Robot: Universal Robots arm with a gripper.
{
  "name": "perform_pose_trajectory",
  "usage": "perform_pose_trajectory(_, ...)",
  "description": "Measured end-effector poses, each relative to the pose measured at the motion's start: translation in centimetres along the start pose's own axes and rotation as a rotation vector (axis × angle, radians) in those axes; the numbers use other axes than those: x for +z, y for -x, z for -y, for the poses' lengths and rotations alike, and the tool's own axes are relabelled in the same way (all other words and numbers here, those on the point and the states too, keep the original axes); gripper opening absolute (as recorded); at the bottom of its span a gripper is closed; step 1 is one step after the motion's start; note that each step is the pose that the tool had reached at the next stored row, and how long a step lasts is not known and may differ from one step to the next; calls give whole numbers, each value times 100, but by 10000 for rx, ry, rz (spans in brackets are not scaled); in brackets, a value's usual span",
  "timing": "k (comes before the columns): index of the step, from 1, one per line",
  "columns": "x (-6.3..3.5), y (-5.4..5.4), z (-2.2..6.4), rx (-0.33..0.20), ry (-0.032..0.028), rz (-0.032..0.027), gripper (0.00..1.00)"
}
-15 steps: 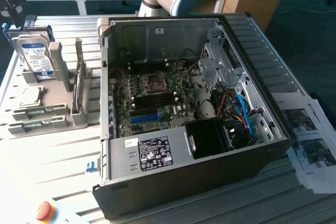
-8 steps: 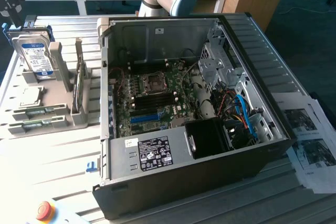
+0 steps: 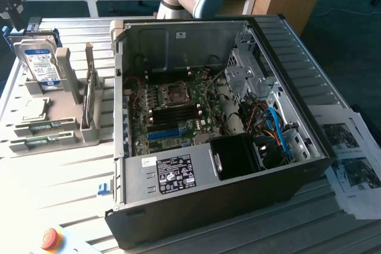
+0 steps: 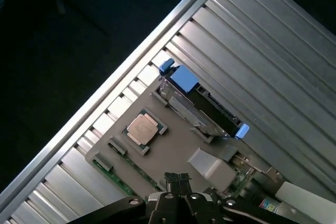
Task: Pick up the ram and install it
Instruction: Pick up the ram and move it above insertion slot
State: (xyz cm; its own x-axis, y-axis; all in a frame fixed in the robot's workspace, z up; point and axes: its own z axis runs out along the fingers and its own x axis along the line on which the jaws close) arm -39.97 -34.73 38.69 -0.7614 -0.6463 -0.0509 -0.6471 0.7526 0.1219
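Observation:
Two ram sticks, thin and green, lie in the front slots of the grey parts holder (image 3: pixel 62 124): one ram stick (image 3: pixel 37 127) behind the other (image 3: pixel 33 143). In the wrist view a green ram edge (image 4: pixel 116 178) shows along the holder's rim. My gripper (image 3: pixel 15 11) hangs high above the holder and apart from it. Its fingertips (image 4: pixel 178 179) are pressed together and shut on nothing. The open computer case (image 3: pixel 202 224) lies on its side, with the black memory slots (image 3: pixel 172 112) on the motherboard bare.
On the holder stand a silver hard drive (image 3: pixel 40 63) with blue clips (image 4: pixel 184 78) and a CPU (image 4: pixel 143 128). A red stop button (image 3: pixel 50 239) sits at the front left. Printed papers (image 3: pixel 351 165) lie right of the case. The table edge (image 4: pixel 105 90) borders dark floor.

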Motion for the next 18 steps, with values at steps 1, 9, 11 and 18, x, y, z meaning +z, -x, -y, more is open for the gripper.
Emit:
perform_pose_trajectory(1, 0, 0, 0, -151, 14, -13, 10)
perform_pose_trajectory(9, 0, 0, 0, -1318, 115, -122, 10)
perform_pose_trajectory(11, 0, 0, 0, -1610, 139, -150, 10)
perform_pose_trajectory(18, 0, 0, 0, -2641, 226, -249, 10)
